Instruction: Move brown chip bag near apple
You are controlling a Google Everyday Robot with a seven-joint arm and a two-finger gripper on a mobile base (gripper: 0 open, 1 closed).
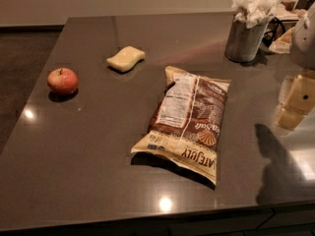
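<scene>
The brown chip bag (189,119) lies flat in the middle of the dark countertop, label side up, with its "LATE JULY" end toward the front edge. The apple (62,80), small and red with a short stem, sits at the left side of the counter, well apart from the bag. My gripper (295,104) hangs at the right edge of the view, above the counter and to the right of the bag, touching nothing. Its white arm (305,36) reaches in from the upper right.
A pale yellow sponge (126,58) lies behind and between the apple and the bag. A metal cup of white napkins (246,38) stands at the back right. The counter's front edge (147,220) runs along the bottom, and its left edge is just past the apple.
</scene>
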